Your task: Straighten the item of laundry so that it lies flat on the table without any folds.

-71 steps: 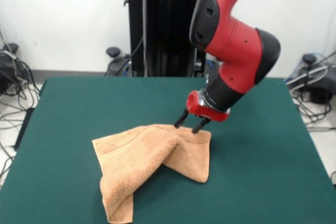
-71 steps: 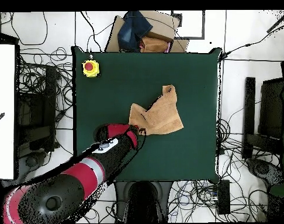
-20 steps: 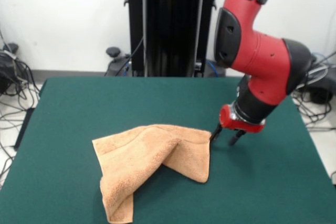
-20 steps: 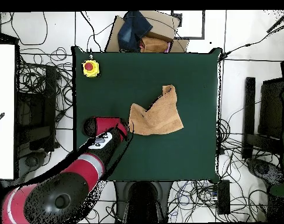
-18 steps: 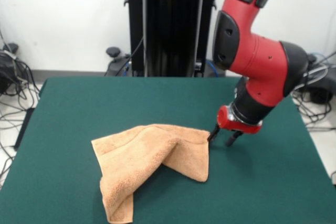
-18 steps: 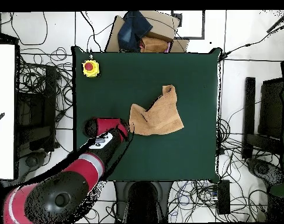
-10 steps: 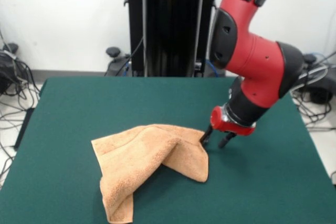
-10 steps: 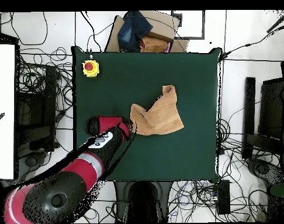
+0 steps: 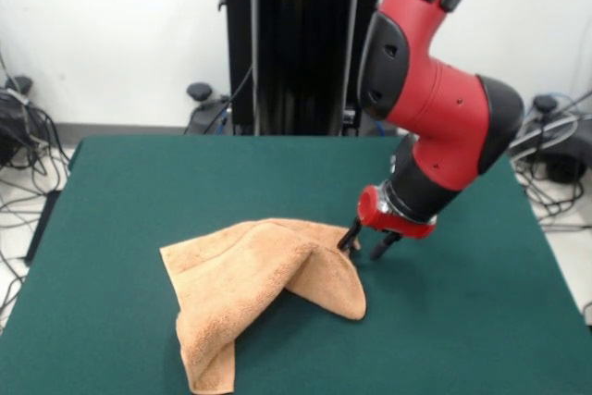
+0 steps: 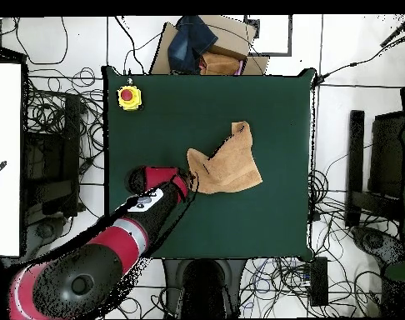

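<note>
The peach-orange towel (image 9: 254, 284) lies crumpled on the green table (image 9: 139, 182), folded over itself with a raised ridge and a flap reaching toward the near edge. In the overhead view the towel (image 10: 227, 162) sits near the table's (image 10: 206, 92) middle. My gripper (image 9: 363, 245) is low over the table at the towel's right corner, its two fingers apart; one finger (image 9: 350, 237) touches the corner's edge. The gripper holds nothing that I can see. In the overhead view the gripper (image 10: 187, 180) is at the towel's left tip.
A yellow box with a red button (image 10: 129, 97) stands on the table's corner in the overhead view. The black pedestal (image 9: 301, 43) rises behind the table's far side. Cables lie on the floor around the table.
The arm has moved left in the front view, into the towel's right corner. The corner has shifted a little left and bunched up with it.
</note>
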Available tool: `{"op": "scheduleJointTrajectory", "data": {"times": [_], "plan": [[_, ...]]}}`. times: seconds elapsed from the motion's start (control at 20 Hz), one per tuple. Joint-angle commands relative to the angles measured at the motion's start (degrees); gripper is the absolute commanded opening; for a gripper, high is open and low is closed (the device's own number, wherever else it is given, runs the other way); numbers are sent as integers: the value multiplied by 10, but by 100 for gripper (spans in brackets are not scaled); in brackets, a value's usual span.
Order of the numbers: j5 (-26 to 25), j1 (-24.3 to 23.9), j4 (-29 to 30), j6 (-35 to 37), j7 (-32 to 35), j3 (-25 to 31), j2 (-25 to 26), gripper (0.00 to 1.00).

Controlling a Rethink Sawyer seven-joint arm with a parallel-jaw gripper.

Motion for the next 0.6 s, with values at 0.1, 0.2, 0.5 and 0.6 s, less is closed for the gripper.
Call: {"op": "scheduleJointTrajectory", "data": {"times": [0.1,0.2,0.5,0.6], "plan": [[32,-5,-10,-24,169,19,9,100],[32,-2,-11,-24,169,18,11,100],[27,7,-23,13,161,1,8,100],[14,9,-35,37,145,-14,6,100]]}}
